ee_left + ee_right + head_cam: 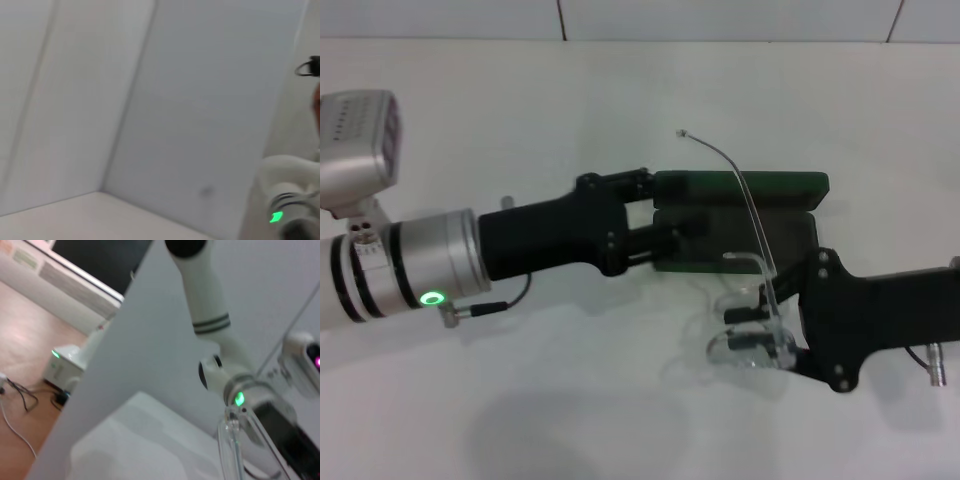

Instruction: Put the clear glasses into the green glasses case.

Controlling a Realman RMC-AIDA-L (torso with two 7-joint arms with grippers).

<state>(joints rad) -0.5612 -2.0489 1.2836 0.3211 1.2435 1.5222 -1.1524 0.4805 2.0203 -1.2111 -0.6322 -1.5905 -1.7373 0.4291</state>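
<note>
White bench [620,100] carries the open green glasses case [740,222], long axis crosswise, with the left gripper [665,225], jaws open, in the air above its left end, while the right gripper [765,330] pinches the clear glasses [750,330], one arm rising away.

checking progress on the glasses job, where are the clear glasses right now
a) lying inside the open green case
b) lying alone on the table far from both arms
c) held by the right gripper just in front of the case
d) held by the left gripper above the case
c: the right gripper is shut on the clear glasses beside the open green glasses case, which the left gripper hovers above.
</note>
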